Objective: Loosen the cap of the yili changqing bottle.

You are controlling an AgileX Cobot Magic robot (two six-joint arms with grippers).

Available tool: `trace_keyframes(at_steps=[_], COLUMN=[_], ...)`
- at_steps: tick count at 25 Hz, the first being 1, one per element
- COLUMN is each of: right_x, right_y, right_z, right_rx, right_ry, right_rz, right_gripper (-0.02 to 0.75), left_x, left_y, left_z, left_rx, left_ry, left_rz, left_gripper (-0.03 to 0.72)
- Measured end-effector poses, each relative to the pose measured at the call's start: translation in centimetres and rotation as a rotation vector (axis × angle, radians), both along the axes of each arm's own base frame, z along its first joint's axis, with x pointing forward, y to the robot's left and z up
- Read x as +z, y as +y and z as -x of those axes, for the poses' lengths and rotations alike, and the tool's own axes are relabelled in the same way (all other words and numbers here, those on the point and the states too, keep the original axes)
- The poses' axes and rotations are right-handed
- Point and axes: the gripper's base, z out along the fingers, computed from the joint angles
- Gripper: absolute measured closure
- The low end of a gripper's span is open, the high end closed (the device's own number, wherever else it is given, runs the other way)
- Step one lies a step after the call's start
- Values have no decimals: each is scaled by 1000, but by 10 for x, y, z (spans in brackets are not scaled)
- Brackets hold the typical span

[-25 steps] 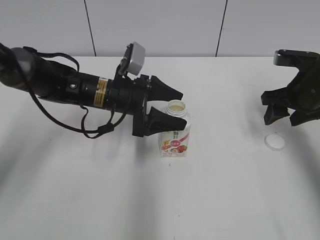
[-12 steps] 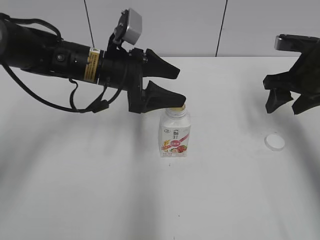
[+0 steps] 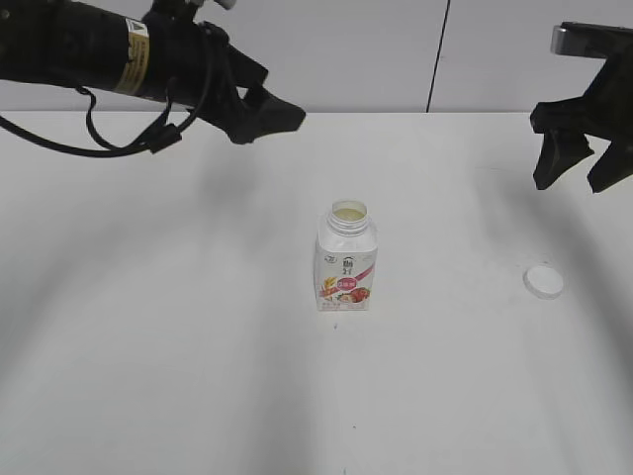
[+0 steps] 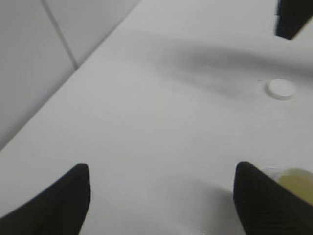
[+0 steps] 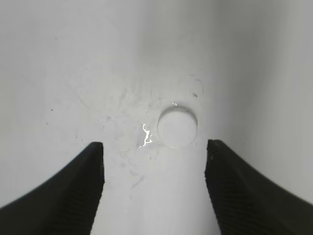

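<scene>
**Q:** White counter [image 3: 198, 376] against pale wall panels — where do the task's things sit on it?

**A:** The yili changqing bottle [image 3: 346, 259] stands upright near the middle, long axis vertical, mouth uncovered. The cap [image 3: 544, 281] lies flat on the counter well apart to the bottle's right, so I judge the loosening done.

**Q:** And the end effectors?

**A:** Both are spread wide and hold nothing. The left end effector [image 3: 267, 117] hangs high, up and to the left of the bottle; its wrist view catches only the bottle's rim [image 4: 293, 180] low at the right edge. The right end effector [image 3: 579, 163] hovers above the cap; its wrist view shows the cap [image 5: 178, 127] between the two fingertips, slightly right of centre.

**Q:** Which arm is nearer what?

**A:** Right arm to the cap, almost straight below it; left arm to the bottle, down and to its right.
</scene>
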Motion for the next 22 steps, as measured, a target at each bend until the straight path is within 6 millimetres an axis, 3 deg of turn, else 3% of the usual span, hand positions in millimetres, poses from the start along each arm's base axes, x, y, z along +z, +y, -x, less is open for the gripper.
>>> trace_keyframes(at_steps=[3, 8, 13, 17, 22], right_x=[11, 27, 44, 63, 84], right_y=[0, 0, 0, 0, 0], right_z=[0, 5, 13, 15, 18], right_rx=[4, 7, 17, 24, 28], right_ry=[-15, -36, -38, -59, -107], right_rz=[-2, -8, -10, -13, -17], right_gripper=[223, 224, 224, 224, 224], left_x=[6, 8, 11, 2, -4], left_y=[15, 53, 88, 94, 88], left_z=[-11, -35, -39, -33, -25], left_rx=[159, 618, 996, 1096, 1110], left_ry=[-36, -168, -191, -63, 93], left_rz=[-19, -122, -165, -182, -140], left_gripper=[143, 144, 144, 144, 144])
